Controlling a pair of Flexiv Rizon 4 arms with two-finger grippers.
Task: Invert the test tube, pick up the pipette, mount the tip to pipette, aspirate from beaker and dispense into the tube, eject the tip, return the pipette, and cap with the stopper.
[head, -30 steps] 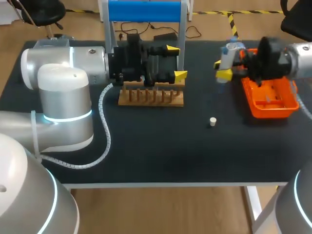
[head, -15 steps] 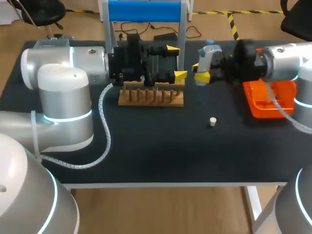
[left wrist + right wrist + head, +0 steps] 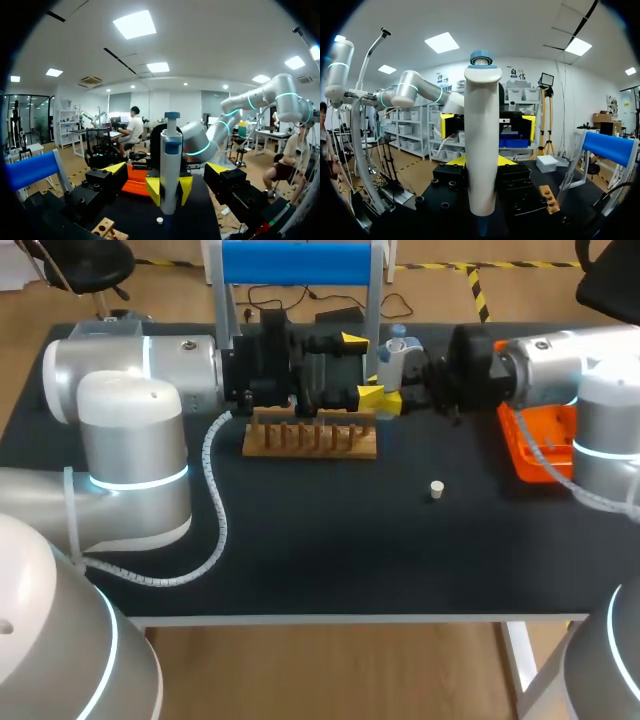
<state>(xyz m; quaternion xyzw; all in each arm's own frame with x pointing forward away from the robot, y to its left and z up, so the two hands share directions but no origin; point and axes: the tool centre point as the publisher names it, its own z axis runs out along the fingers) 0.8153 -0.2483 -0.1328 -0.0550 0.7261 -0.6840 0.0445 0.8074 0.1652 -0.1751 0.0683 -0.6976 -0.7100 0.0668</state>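
Note:
A white pipette (image 3: 396, 352) with a blue top stands upright, and my right gripper (image 3: 386, 396) is shut on its body. It hangs just right of my left gripper (image 3: 360, 368), whose yellow-tipped fingers stand wide open above the wooden rack (image 3: 310, 436). In the left wrist view the pipette (image 3: 170, 160) is straight ahead, level with the open fingertips (image 3: 116, 168), touching neither. In the right wrist view the pipette (image 3: 482, 135) fills the middle between my own fingers. A small white stopper (image 3: 436, 488) lies on the black table. No test tube or beaker shows.
An orange tray (image 3: 540, 445) sits at the right, partly under my right arm. A blue-topped stand (image 3: 295, 262) rises behind the rack. The table (image 3: 320, 550) in front of the rack and stopper is bare.
My right arm has carried the pipette leftward from over the orange tray to beside the left gripper. The left arm has kept still.

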